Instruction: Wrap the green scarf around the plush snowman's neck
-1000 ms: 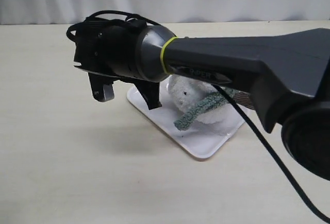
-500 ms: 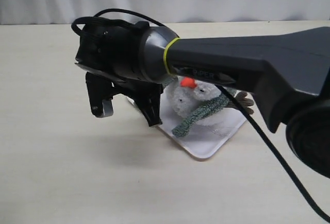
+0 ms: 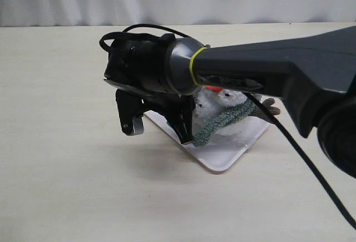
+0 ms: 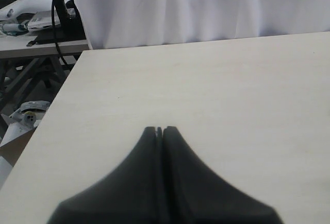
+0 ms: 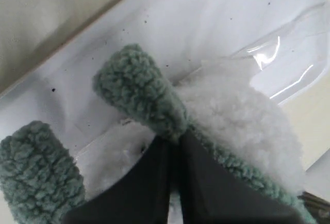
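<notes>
The plush snowman (image 3: 216, 104) sits on a white tray (image 3: 229, 154), its orange nose showing just under my right arm. The green scarf (image 3: 225, 118) lies across its neck, one end hanging toward the tray's front. My right gripper (image 3: 188, 135) reaches in from the left side of the snowman. In the right wrist view this gripper (image 5: 175, 137) is shut on the scarf (image 5: 138, 91) near that end, against the white plush body (image 5: 242, 126). A second scarf end (image 5: 36, 175) shows beside it. My left gripper (image 4: 160, 129) is shut and empty over bare table.
A brown twig arm (image 3: 268, 106) sticks out behind the snowman. The tray's glossy surface (image 5: 206, 18) surrounds the plush. The table's edge (image 4: 56, 100) and clutter beyond it show in the left wrist view. A black cable (image 3: 300, 158) hangs from my right arm.
My right arm has moved right and down, from beside the tray's left corner to the scarf's hanging end. The snowman's nose came into sight.
</notes>
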`<state>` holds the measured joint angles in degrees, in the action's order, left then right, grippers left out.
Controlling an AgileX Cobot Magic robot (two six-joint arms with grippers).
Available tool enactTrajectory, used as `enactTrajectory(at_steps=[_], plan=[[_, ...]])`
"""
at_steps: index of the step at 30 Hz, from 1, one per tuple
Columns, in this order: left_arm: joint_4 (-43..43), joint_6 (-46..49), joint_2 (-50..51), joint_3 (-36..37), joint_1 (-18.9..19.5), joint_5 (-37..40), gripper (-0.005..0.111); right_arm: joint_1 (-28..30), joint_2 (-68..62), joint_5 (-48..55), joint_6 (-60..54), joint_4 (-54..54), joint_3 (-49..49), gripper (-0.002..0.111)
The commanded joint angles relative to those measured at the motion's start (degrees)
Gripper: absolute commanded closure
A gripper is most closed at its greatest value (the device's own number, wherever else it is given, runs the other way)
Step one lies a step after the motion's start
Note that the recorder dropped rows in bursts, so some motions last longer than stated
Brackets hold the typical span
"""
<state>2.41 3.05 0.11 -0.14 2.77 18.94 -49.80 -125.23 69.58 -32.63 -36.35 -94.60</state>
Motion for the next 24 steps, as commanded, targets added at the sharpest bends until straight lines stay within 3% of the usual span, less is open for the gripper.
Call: enactTrajectory(at_steps=[1, 9, 16, 24], plan=[[-0.03, -0.14, -0.11, 0.14, 0.22, -0.44, 0.107, 0.32, 2.33, 0.39, 0.09, 2.10, 0.38, 0.104], [-0.03, -0.14, -0.11, 0.14, 0.22, -0.44, 0.107, 0.32, 2.54, 0.39, -2.82, 5.84, 1.54, 0.104], [-0.03, -0.14, -0.11, 0.14, 0.22, -0.44, 0.107, 0.32, 2.54, 0.39, -4.17, -2.54, 7.51, 0.104], [-0.03, -0.14, -0.11, 0.14, 0.22, -0.44, 0.107, 0.32, 2.20, 0.39, -4.04, -3.09, 8.24, 0.104]])
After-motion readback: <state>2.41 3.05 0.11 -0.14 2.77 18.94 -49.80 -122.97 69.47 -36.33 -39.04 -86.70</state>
